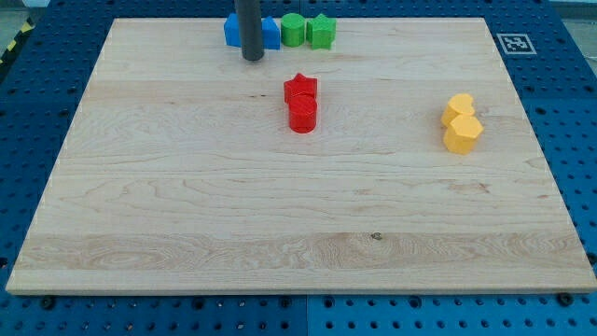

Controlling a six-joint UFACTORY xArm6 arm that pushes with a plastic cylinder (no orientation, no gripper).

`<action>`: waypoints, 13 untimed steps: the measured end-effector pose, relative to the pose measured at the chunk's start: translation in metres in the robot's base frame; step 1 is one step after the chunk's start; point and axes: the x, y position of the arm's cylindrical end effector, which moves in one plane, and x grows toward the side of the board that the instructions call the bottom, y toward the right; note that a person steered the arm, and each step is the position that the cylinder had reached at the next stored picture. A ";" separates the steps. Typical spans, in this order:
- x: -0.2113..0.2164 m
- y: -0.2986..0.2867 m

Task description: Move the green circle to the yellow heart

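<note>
One green circle (293,29) sits right of my tip (253,57)

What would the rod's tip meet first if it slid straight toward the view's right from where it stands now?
Probably nothing at first: my tip sits just below the row of blue block, green circle and green block at the view's top. A straight slide right looks free, though depth is unclear and it could graze them.

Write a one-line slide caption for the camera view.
My tip rests before the blue blocks, left of the green circle; the yellow heart lies far right.
</note>
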 end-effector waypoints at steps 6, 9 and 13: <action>-0.015 0.178; -0.081 0.161; -0.080 0.048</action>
